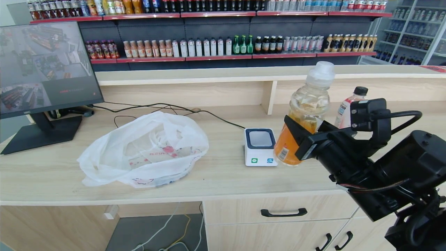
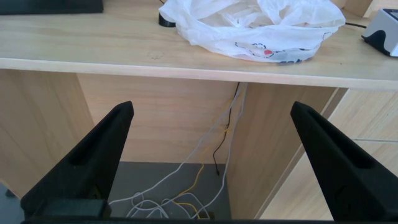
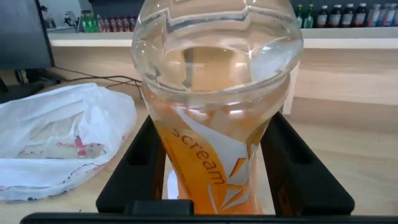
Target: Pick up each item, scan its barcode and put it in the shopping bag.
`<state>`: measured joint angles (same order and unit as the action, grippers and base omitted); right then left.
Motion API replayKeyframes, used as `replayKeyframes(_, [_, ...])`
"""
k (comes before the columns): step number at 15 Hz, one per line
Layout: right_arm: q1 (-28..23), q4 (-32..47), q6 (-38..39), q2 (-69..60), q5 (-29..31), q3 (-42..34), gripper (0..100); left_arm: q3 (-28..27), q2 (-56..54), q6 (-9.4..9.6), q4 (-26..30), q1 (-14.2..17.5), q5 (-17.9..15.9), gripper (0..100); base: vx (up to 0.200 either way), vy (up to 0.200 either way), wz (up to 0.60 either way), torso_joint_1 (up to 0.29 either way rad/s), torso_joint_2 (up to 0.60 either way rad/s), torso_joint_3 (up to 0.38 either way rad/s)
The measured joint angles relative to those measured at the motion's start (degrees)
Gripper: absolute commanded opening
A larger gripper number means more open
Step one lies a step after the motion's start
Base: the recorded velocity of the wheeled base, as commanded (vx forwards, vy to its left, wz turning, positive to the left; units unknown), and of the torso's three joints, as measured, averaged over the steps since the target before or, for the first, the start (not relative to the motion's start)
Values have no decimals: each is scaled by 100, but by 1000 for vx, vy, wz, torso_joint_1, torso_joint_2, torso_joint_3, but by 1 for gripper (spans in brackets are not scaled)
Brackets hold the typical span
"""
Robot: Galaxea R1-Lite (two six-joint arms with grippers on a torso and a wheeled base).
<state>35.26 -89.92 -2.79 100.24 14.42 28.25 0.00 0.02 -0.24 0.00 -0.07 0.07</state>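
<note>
Right pincer (image 1: 297, 138) pinches the orange drink bottle (image 1: 308, 104), tilted, its lower end just beside the scanner (image 1: 259, 146) on the surface (image 1: 226, 177). Left pincer (image 2: 211, 155) hangs spread below the surface's front edge. Farther left lies the white shopping bag (image 1: 146, 150); a second bottle (image 1: 348, 108) stands behind.

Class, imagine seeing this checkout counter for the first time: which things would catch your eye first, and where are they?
First comes the orange drink bottle, held tilted in the right gripper just right of the small white scanner. Next is the crumpled white shopping bag, lying on the counter to the scanner's left, with a dark monitor at the far left.
</note>
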Motion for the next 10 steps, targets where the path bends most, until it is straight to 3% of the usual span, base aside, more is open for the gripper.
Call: replayKeyframes(10, [-12, -2, 129, -254, -17, 319, 0, 0, 0, -13, 0, 7, 0, 100, 0, 0, 0, 0, 0, 0])
